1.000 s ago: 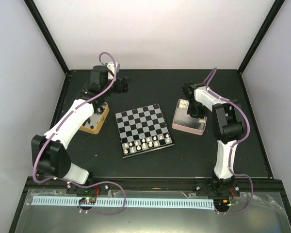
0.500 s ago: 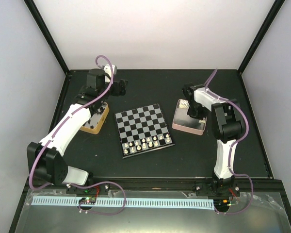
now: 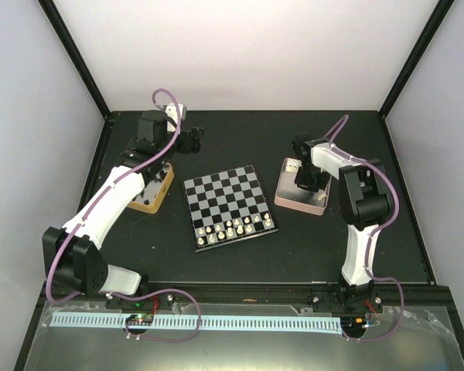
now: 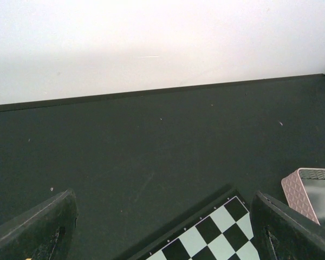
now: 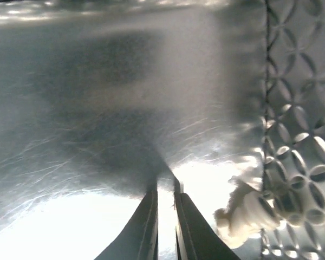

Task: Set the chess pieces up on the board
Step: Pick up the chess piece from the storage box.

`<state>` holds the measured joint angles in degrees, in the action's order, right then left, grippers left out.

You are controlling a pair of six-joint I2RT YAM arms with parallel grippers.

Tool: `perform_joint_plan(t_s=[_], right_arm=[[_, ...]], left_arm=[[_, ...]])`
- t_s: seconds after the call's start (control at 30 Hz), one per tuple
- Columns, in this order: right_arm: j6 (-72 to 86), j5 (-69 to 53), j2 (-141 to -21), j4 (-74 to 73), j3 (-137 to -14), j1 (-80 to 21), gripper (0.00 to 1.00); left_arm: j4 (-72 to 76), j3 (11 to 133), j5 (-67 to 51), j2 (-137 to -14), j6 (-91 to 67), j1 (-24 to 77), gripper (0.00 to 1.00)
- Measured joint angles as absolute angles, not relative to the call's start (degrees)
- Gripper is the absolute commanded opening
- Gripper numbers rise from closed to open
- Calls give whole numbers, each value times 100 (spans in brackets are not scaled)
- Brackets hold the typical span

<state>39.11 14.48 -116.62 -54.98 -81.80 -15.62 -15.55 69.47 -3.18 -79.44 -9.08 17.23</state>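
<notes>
Miss risk: the right gripper [image 5: 163, 189] is almost shut, with only a bright slit between the jaws, and nothing is gripped. The loose chess piece [image 5: 248, 212] is seen lying on its side just beside one finger, not between the two. A lift from here would likely come up empty.
Skid risk: the pink tray [image 5: 292, 97] has a glossy floor. A nudge from a closed finger could push the tiny piece harder against the patterned wall it lies by, where a pinch would be awkward.
Later risk: cream-white pieces [image 3: 230, 228] are ranked along the near edge of the chessboard [image 3: 226, 189]. Neighbours could be toppled by a careless placement.
Right arm pose: it is folded forward and angled down, with the wrist dipped into the tray to the right of the board and the fingers close to the tray floor.
Left arm pose: it is stretched towards the far-left part of the table [image 4: 151, 151], beyond the board's far-left corner, and held above the surface.
Left gripper [image 4: 163, 197]: it is spread wide, and nothing is held.
</notes>
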Motion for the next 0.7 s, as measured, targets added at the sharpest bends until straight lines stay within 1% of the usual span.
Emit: perform_joint_plan(t_s=[0.17, 0.37, 0.53, 0.7], right_arm=[[3942, 1304, -11500, -5419, -8090, -1573, 23], [4368, 1546, -11054, -5655, -7717, -1573, 29], [4534, 1645, -10989, -5765, -7566, -1559, 30], [4560, 1673, -11096, -5721, -7575, -1474, 25]], left_arm=[[-1555, 6947, -320, -7944, -908, 1723, 89], [-1555, 6947, -320, -7944, -908, 1723, 89], [-1555, 6947, -322, -7944, -908, 1723, 89], [-1555, 6947, -322, -7944, -908, 1723, 89]])
